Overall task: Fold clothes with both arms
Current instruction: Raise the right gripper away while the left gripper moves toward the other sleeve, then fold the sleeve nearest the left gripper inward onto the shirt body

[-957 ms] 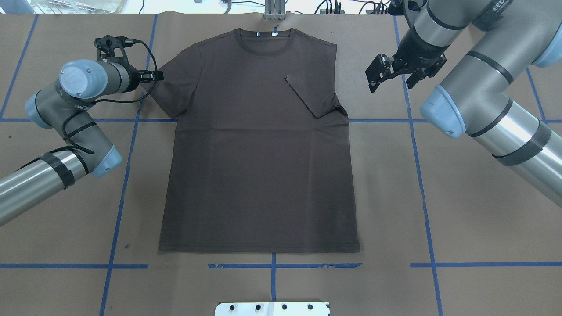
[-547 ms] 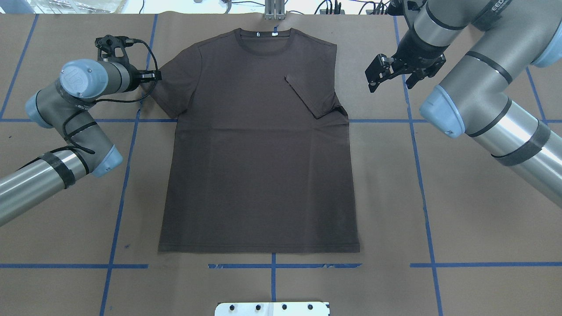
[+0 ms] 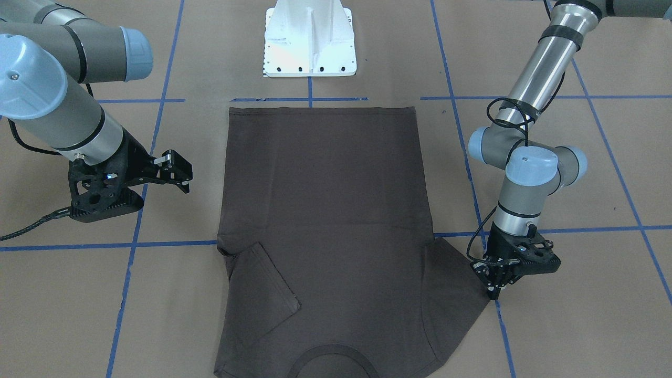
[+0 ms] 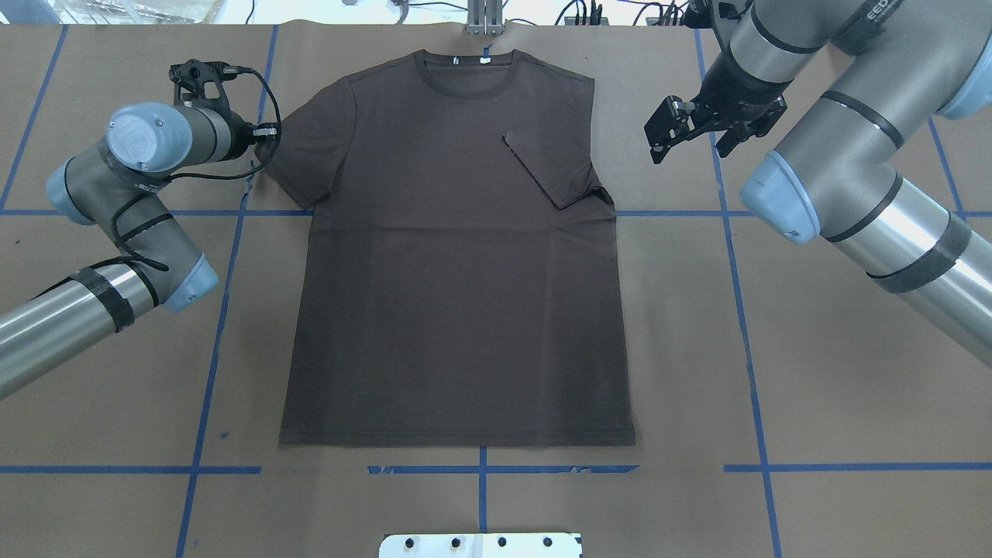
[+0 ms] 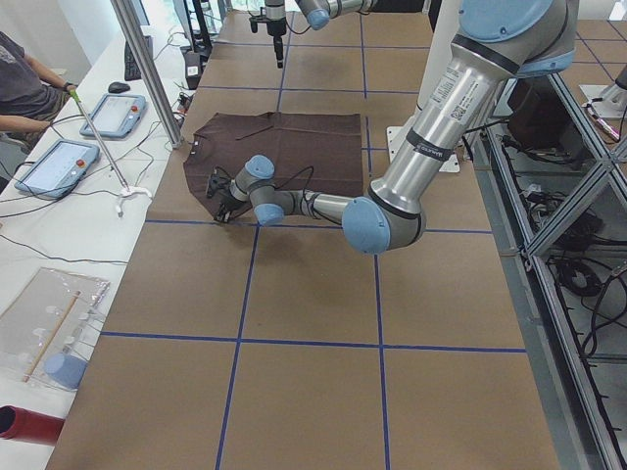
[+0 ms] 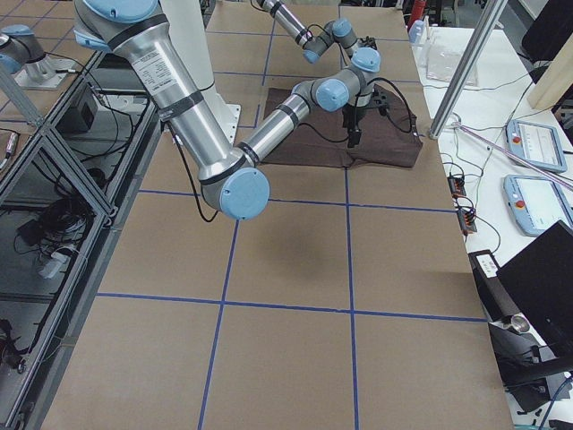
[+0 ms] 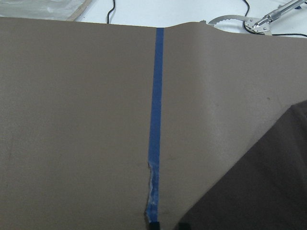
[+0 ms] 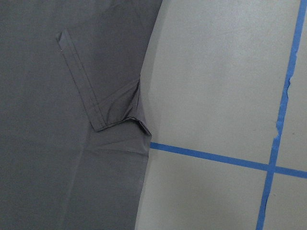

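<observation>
Overhead, the left arm (image 4: 116,201) lies low and bent, with the left pincer (image 4: 270,133) at the edge of the shirt's (image 4: 457,271) spread sleeve (image 4: 298,147). The right arm (image 4: 852,155) holds the right pincer (image 4: 693,149), fingers apart, over bare counter (image 4: 814,387) just beside the folded sleeve (image 4: 554,174). From the front, the left pincer points down aslant at the spread sleeve's tip and the shirt lies flat, collar away from the robot; the left wrist view barely shows the fingertips, so I cannot tell whether they are apart or together.
</observation>
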